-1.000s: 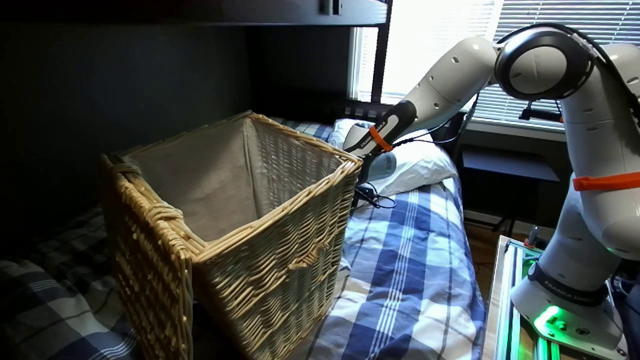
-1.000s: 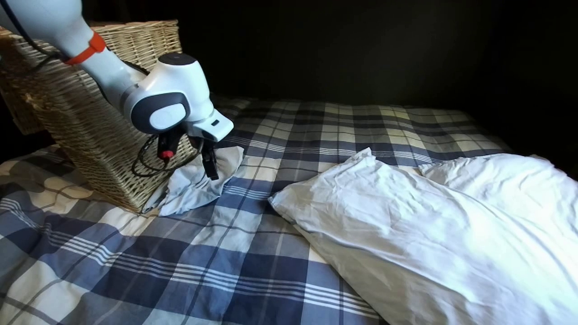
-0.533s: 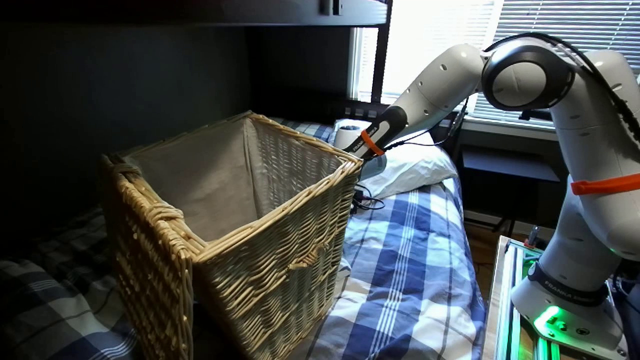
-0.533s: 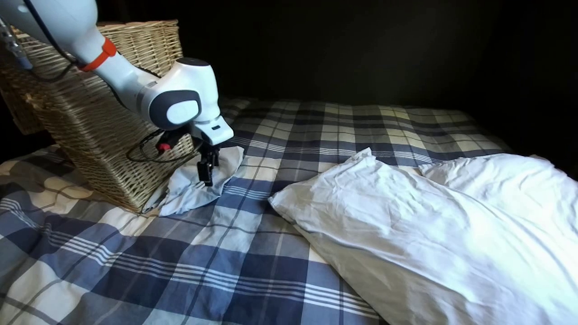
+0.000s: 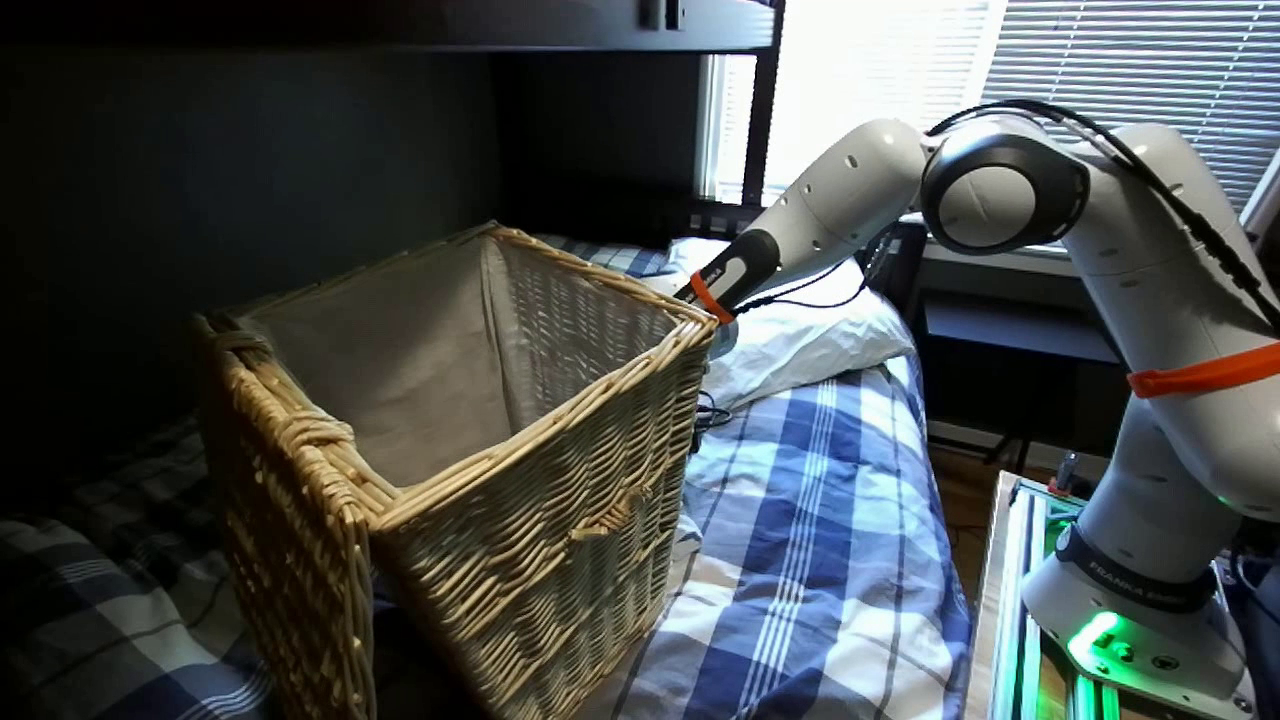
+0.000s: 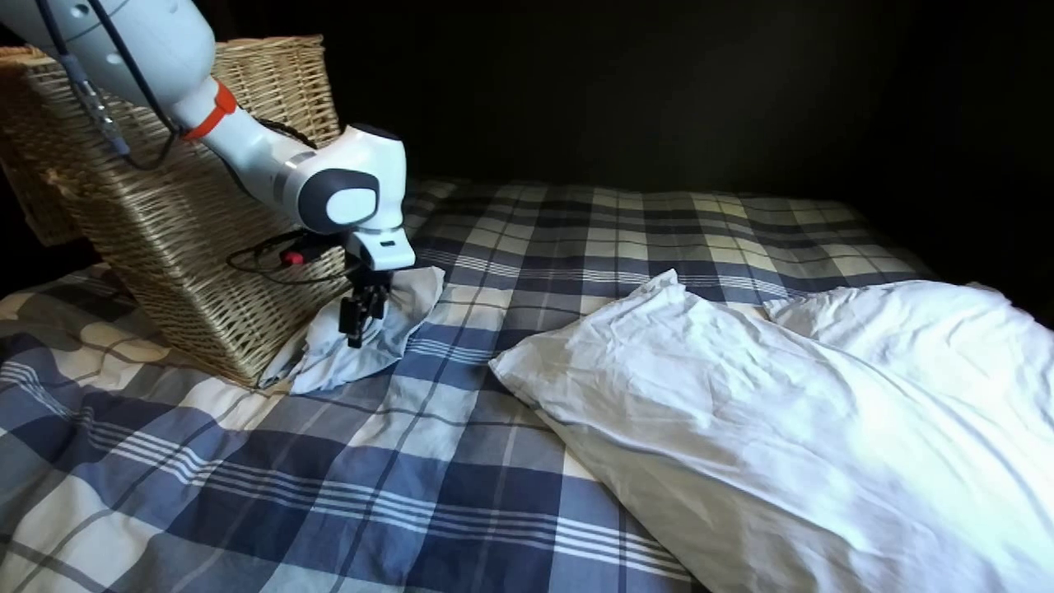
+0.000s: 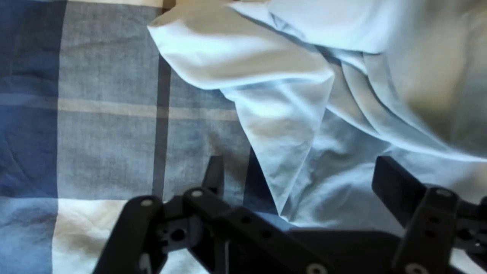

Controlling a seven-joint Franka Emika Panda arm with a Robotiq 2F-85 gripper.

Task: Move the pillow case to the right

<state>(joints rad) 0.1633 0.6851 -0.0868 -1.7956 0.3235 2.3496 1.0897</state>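
Approach to the case, grasp not yet made. The basket stands on the plaid bed; the crumpled case lies just beside the basket's lower corner, on the side facing the pillow, which rests well apart from the basket. The end effector hangs beside the basket, low over the case, fingers spread wide, a pointed fold between them in the wrist view; whether they touch it, I cannot tell from where I stand. Step in hand, as I judge it: the final lining-up before the pinch. The next move calls for settling the fingers astride the fold, pinching it, then lifting and drawing the case away from the basket toward the pillow, presumably the task's right. An edge may be caught beneath the basket, so a gentle first tug seems wise.
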